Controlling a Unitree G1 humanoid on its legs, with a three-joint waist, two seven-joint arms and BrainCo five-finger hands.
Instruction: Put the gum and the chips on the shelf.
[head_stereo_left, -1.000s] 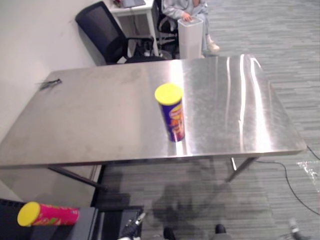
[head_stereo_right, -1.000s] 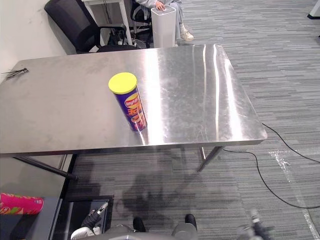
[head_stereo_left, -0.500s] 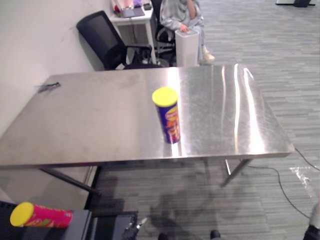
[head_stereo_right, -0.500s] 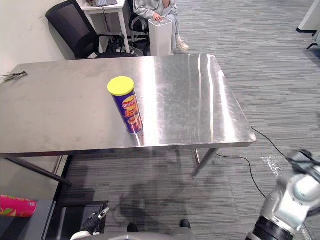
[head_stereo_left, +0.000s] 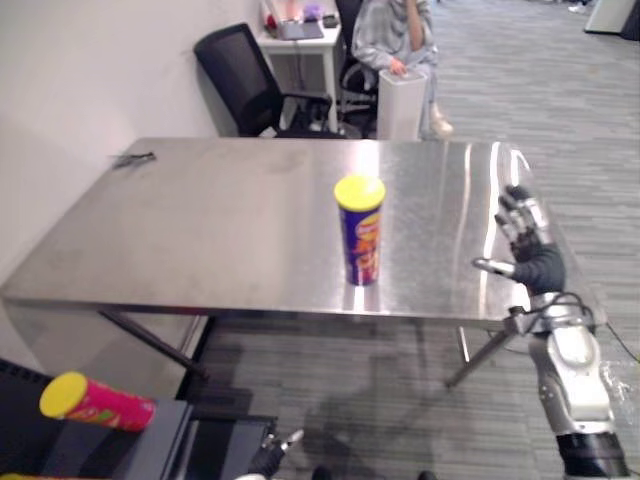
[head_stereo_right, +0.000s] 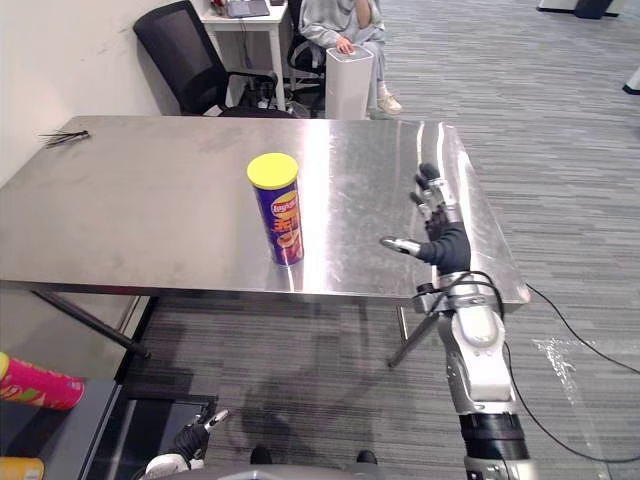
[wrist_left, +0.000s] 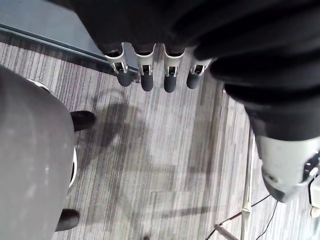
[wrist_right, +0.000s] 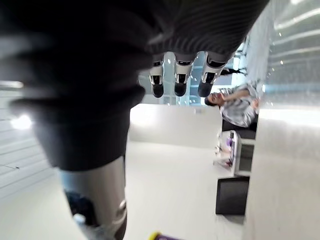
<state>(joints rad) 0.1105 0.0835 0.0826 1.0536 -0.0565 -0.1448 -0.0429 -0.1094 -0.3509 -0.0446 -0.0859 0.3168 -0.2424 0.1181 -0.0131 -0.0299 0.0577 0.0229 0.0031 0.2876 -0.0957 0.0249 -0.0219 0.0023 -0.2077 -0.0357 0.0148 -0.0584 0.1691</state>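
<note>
Left hand lowest and nearest, down by the grey carpet, just beside the low dark shelf. Fingers straight and relaxed in a row, pointing at the floor, nothing in them. To its left, on that shelf, a pink canister with a yellow lid, lying on its side, well apart from both hands.

Further out, right hand up above the near right edge of the steel tabletop, palm turned toward the middle. Fingers straight and spread upward, thumb sticking out sideways, nothing held.

Chips can, dark blue with a yellow lid, upright on the tabletop close to its near edge, about the middle of its width. To the left of the right hand, level with the thumb, a clear gap of bare steel between them; no contact. Well apart from the left hand, which is below the tabletop.

At the far left corner of the tabletop, a small dark bundle, too small to tell what.

Beyond the tabletop, a black office chair, a small white desk, a white upright bin, and a seated person with a hand on the bin's top.
</note>
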